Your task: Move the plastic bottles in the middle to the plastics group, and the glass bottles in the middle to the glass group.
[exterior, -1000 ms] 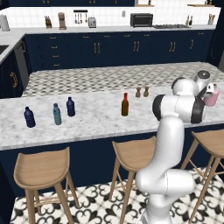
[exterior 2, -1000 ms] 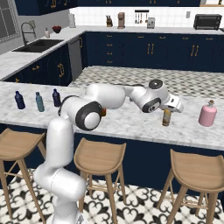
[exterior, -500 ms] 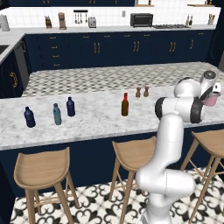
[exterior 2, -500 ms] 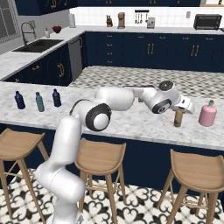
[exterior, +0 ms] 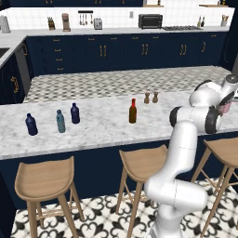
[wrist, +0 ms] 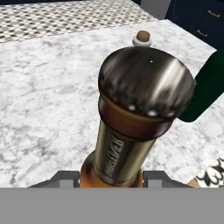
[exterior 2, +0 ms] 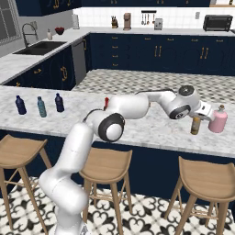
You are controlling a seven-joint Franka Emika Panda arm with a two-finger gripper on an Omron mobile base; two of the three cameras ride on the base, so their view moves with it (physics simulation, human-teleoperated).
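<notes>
My gripper [exterior 2: 197, 117] is shut on the short amber-orange bottle [exterior 2: 196, 125], which stands upright just left of the squat pink bottle [exterior 2: 217, 120] at the counter's right end. In the hand view the amber bottle [wrist: 127, 131] with its dark cap sits between the fingertips [wrist: 65, 177]. The slim dark brown bottle with a red cap [exterior: 133, 112] stands mid-counter. At the left end the pale teal bottle [exterior: 60, 122] stands between two navy bottles [exterior: 31, 125] [exterior: 75, 114]. Part of the pink bottle [exterior: 226, 108] shows behind my arm.
Two tiny brown shakers [exterior: 147, 98] [exterior: 155, 97] stand behind the red-capped bottle. Wooden stools [exterior 2: 107, 166] line the marble counter's [exterior: 102, 130] near edge. A dark green shape [wrist: 210, 87] lies right of the held bottle in the hand view.
My arm has carried the amber bottle rightward along the counter until it is close beside the pink bottle. The other bottles have not moved.
</notes>
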